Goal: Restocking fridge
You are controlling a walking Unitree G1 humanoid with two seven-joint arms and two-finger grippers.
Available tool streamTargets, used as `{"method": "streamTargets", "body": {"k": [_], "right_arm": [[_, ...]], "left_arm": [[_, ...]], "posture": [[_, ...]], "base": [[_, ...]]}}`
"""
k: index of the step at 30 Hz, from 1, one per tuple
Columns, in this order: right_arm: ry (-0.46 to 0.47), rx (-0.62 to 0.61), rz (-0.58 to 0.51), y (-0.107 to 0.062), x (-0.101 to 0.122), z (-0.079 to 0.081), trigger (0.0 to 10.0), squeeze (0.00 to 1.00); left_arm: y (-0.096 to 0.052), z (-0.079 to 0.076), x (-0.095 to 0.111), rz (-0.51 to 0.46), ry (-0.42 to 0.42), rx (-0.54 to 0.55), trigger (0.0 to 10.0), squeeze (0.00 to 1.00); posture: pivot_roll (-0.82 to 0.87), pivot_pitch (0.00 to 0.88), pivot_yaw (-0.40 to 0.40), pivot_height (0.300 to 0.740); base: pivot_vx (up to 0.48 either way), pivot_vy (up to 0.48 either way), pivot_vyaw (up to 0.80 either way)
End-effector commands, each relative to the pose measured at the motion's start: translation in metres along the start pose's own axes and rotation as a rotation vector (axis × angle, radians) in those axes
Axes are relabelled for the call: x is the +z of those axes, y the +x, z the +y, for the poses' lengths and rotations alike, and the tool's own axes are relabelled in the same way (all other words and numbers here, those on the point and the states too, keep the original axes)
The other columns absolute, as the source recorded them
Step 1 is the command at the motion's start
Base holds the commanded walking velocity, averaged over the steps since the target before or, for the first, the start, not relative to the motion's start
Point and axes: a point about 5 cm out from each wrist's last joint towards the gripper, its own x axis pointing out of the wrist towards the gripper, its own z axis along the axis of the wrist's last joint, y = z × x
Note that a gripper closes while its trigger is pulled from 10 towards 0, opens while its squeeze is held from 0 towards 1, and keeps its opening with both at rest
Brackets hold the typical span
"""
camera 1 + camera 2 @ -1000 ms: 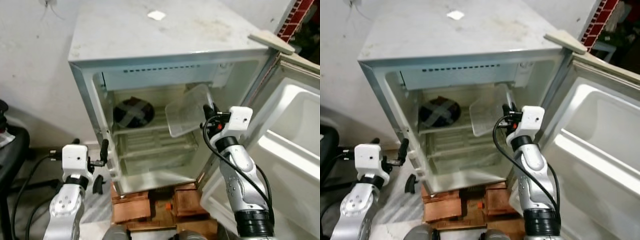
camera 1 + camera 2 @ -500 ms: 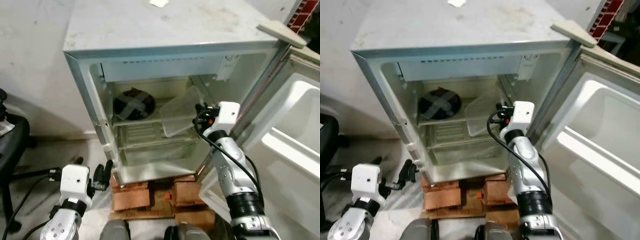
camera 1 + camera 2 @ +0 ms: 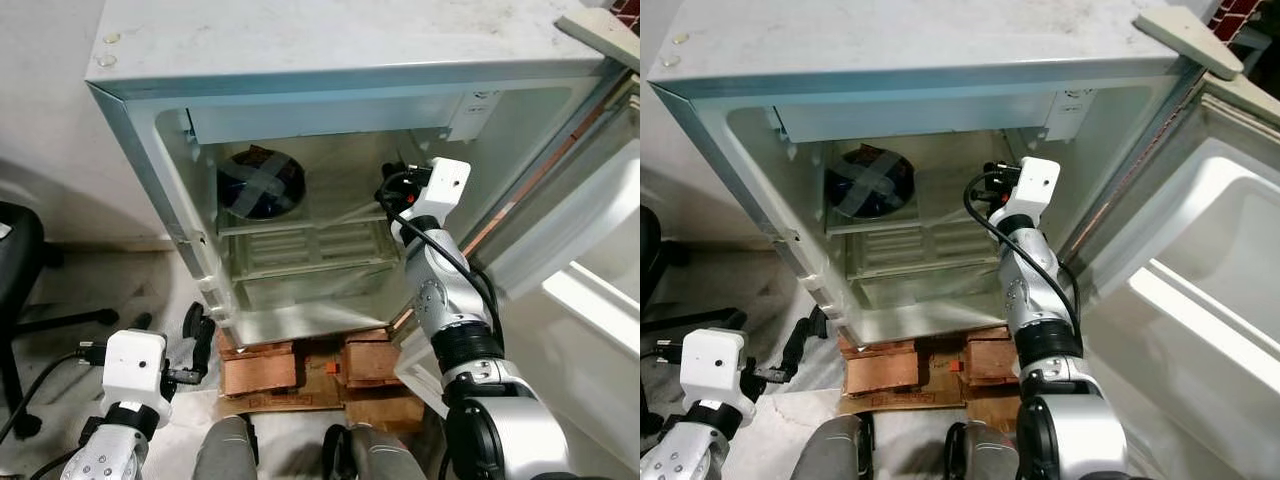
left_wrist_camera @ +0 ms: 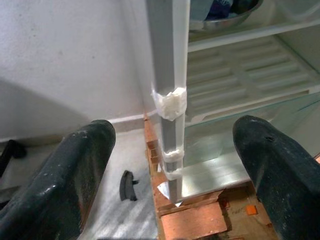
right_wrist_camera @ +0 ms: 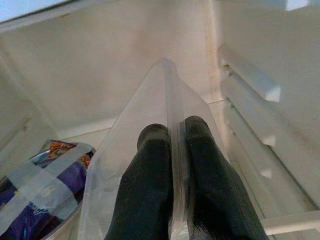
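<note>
Clear plastic is what your right gripper (image 5: 172, 175) pinches: its 2 black fingers (image 5: 145, 185) press on the wall of a transparent container (image 5: 150, 115), which is inside the fridge (image 3: 300, 60) above the upper shelf (image 3: 940, 215). Just beside the container you see a metal bowl (image 3: 262, 185) closed with crossed tape strips, resting on this same shelf. Your left gripper (image 4: 170, 165) hangs low outside, near the fridge's left front edge (image 4: 167, 75), and its fingers are spread wide with nothing between them. Below the fridge stand red bricks (image 3: 300, 365).
</note>
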Motion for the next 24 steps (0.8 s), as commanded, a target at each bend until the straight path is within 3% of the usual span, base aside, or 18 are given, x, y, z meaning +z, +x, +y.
{"method": "streamTargets", "body": {"k": [1,4,14,19,24], "right_arm": [[0.005,-0.05,0.014,-0.004,-0.004,-0.011,10.0,0.0],[0.04,-0.114,0.013,-0.008,-0.009,-0.02,10.0,0.0],[0.151,-0.276,0.008,-0.015,-0.022,-0.026,10.0,0.0],[0.258,-0.391,0.038,-0.018,-0.031,-0.034,10.0,0.0],[0.386,-0.447,0.085,-0.02,-0.043,-0.028,10.0,0.0]], "left_arm": [[-0.001,0.002,-0.001,0.017,0.008,0.01,10.0,0.0],[0.003,0.003,0.001,0.016,0.004,0.013,10.0,0.0],[0.002,0.005,0.001,0.03,0.002,0.029,10.0,0.0],[0.002,0.006,0.0,0.04,0.0,0.03,10.0,0.0],[0.0,0.005,0.0,0.051,-0.006,0.035,10.0,0.0]], "posture": [[0.2,0.223,-0.074,0.74],[0.2,0.222,-0.069,0.74],[0.21,0.223,-0.053,0.74],[0.22,0.227,-0.047,0.74],[0.23,0.238,-0.045,0.74]], "base": [[0.0,0.0,0.0],[0.0,0.0,0.0],[0.0,0.0,0.0],[0.0,0.0,0.0],[0.0,0.0,0.0]]}}
